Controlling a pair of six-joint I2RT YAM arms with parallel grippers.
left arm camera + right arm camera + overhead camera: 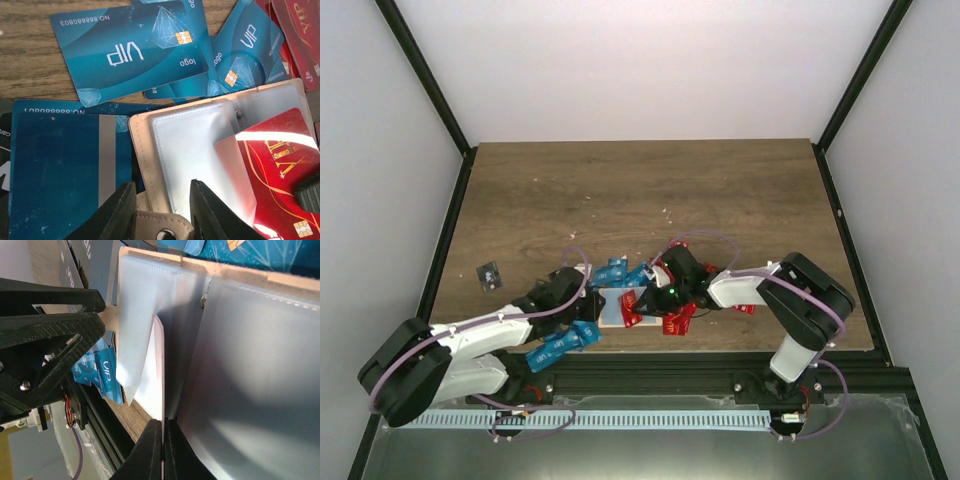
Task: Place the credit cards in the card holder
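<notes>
The pale beige card holder lies open near the table's front edge, its clear sleeves up. My left gripper is at its left end, and in the left wrist view its jaws close on the holder's beige snap tab. My right gripper is shut on a red credit card. That red card has its corner under a clear sleeve. In the right wrist view the gripper pinches this card edge-on against the holder. Blue cards lie beside it.
More blue cards lie behind the holder and by the front edge. Red cards lie under and right of the right gripper. One black card lies alone at the left. The black frame rail borders the table front.
</notes>
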